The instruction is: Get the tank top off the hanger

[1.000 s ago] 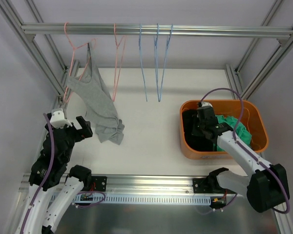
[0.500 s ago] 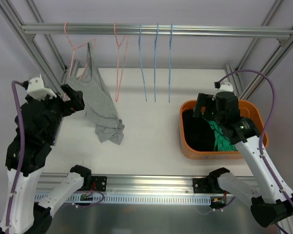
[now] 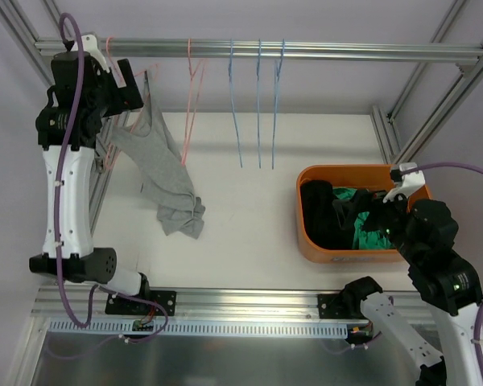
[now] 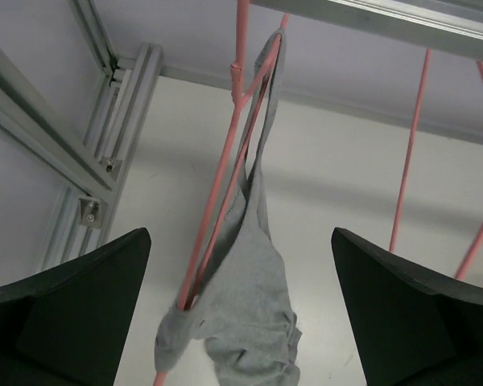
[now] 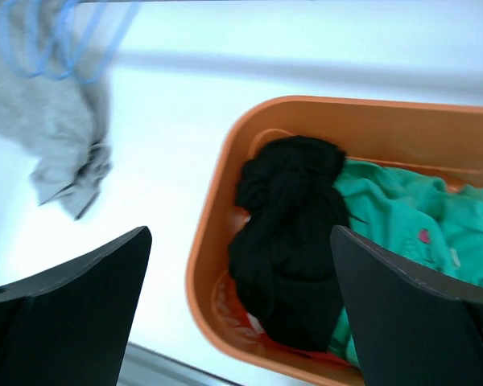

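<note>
- Left gripper (image 4: pixel 240 241), wide and empty, has risen; grey cotton tank top (image 4: pixel 253 322) on pink wire hanger (image 4: pixel 242 32) hangs just ahead.
- Grasping likely comes next.

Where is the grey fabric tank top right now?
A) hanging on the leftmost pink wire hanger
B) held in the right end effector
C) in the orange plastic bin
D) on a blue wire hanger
A: the grey fabric tank top hangs by its strap over the pink wire hanger.
</note>
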Motion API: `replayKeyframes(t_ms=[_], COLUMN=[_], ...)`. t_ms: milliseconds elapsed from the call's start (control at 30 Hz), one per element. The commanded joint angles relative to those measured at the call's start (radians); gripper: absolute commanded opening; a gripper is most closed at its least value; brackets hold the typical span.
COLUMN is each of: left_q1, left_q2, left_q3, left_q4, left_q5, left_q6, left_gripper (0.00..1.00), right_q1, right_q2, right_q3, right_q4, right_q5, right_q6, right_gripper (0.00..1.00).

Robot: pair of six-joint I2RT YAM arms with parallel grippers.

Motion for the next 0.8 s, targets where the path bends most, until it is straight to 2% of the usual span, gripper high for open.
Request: replayKeyframes(t_ms=[0,67,200,300,333,367,433,500,633,767], left_q1=[0.062,0.095,0.097,0.097,0.097,0.097,0.098,0.097,0.097,0.097], left_q2=[0.09,0.112,0.138,0.158,0.164,0.168,0.176,0.187,0.211,0.21], left_q3=[0.075,0.07,0.073,0.087,0.09,0.093,0.095,0.103,0.122,0.132], left_q4=[-0.042,-0.041,-0.038,-0.035,-0.036,-0.035,-0.035,-0.033,-0.032,-0.032], left_q5=[0.234,0.285,0.318,0.284,0.278,0.269,0.265,0.255,0.23,0.244], left_q6=[0.061,0.069,0.101,0.14,0.152,0.152,0.152,0.149,0.146,0.134], left_gripper=[0.99,0.99,0.82,0.57,0.43,0.34,0.25,0.12,0.0,0.0], right_q1=[-0.002,0.0,0.0,-0.002,0.0,0.0,-0.002,-0.002,0.0,-0.002], right_q2=[-0.018,-0.026,-0.038,-0.038,-0.045,-0.05,-0.056,-0.058,-0.059,-0.067], right_q3=[0.016,0.008,-0.021,-0.048,-0.059,-0.065,-0.081,-0.085,-0.087,-0.085], right_q4=[-0.007,-0.005,-0.004,0.035,0.045,0.058,0.082,0.09,0.092,0.092], right_q5=[-0.235,-0.297,-0.306,-0.344,-0.363,-0.37,-0.386,-0.401,-0.412,-0.412], right_q6=[-0.053,-0.062,-0.069,-0.069,-0.066,-0.063,-0.057,-0.053,-0.053,-0.053], right_gripper=[1.0,0.99,1.0,1.0,0.99,0.99,1.0,1.0,0.99,0.99])
